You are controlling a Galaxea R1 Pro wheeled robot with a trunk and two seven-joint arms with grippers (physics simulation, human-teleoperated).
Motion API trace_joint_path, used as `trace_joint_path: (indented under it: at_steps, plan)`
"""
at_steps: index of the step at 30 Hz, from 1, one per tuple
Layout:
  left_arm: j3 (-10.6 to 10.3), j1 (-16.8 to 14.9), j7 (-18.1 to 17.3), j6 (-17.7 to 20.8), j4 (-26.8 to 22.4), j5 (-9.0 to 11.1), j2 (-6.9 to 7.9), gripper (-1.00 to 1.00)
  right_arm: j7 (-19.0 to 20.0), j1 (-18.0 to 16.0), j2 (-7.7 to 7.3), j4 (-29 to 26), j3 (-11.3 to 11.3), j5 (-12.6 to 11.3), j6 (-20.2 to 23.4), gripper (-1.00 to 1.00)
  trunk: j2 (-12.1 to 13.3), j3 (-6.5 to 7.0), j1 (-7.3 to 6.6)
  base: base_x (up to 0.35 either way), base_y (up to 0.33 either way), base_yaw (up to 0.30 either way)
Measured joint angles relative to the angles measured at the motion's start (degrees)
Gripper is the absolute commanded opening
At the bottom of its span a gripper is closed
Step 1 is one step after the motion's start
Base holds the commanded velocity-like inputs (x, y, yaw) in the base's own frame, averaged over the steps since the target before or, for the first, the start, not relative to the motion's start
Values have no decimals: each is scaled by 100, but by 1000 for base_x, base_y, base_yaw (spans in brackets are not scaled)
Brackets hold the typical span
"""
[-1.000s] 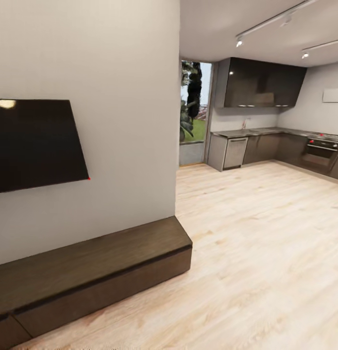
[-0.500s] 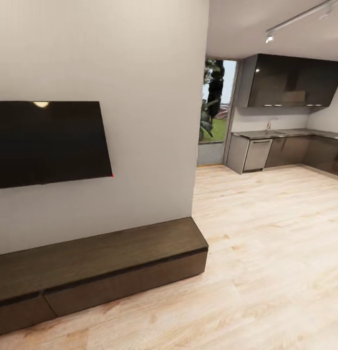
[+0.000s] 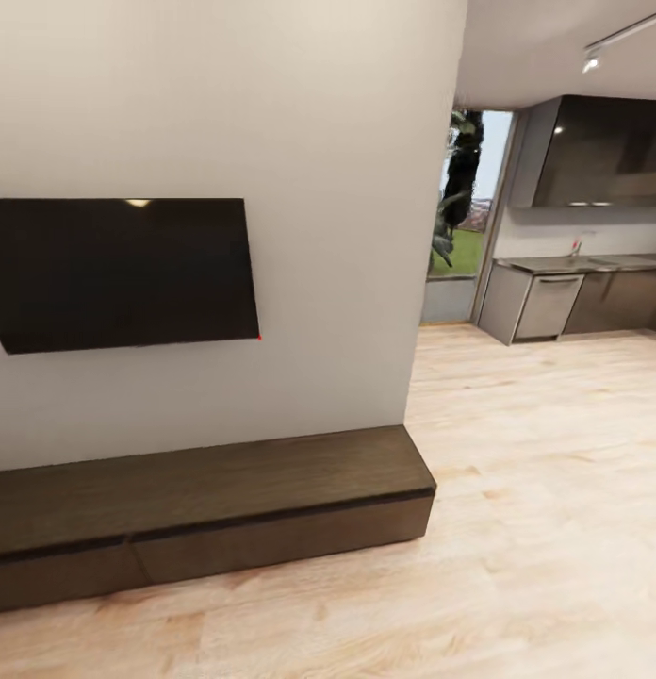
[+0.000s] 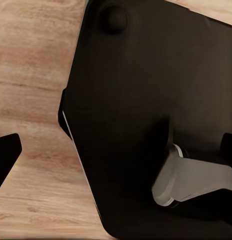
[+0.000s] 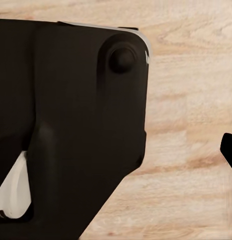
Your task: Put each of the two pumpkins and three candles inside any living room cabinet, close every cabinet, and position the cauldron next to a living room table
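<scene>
The long, low dark brown cabinet (image 3: 215, 490) stands against the white wall in the head view, and its wide flat drawer fronts (image 3: 281, 538) sit flush and shut. The pumpkins, candles, cauldron and low grey table are out of view. In the left wrist view my left gripper (image 4: 117, 150) hangs open over my black base (image 4: 141, 90), with one dark fingertip (image 4: 6, 155) at each edge of the picture. In the right wrist view my right gripper (image 5: 116, 150) is also over the base, and one fingertip (image 5: 229, 147) shows far out at the edge.
A black TV (image 3: 121, 273) hangs on the wall above the cabinet. The wall ends at a corner (image 3: 432, 283), and past it light wood floor (image 3: 554, 471) runs to glossy dark kitchen units (image 3: 592, 302) and a window (image 3: 460, 207).
The whole head view has slid to the right, so the camera has turned left. More of the cabinet and TV now show and less of the kitchen. Nothing in the room has moved.
</scene>
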Motion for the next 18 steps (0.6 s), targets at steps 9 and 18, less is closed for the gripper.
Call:
trace_joint_path:
  at_steps: [9,18]
  plan:
    - [0,0,0,-1,-4,0,-1,100,0,0,12,8,1,0,-114,100,362,140,-198,0,0,262]
    - [0,0,0,0,-1,0,-3,100,0,0,5,21,0,0,-153,100,724,279,-396,0,0,262]
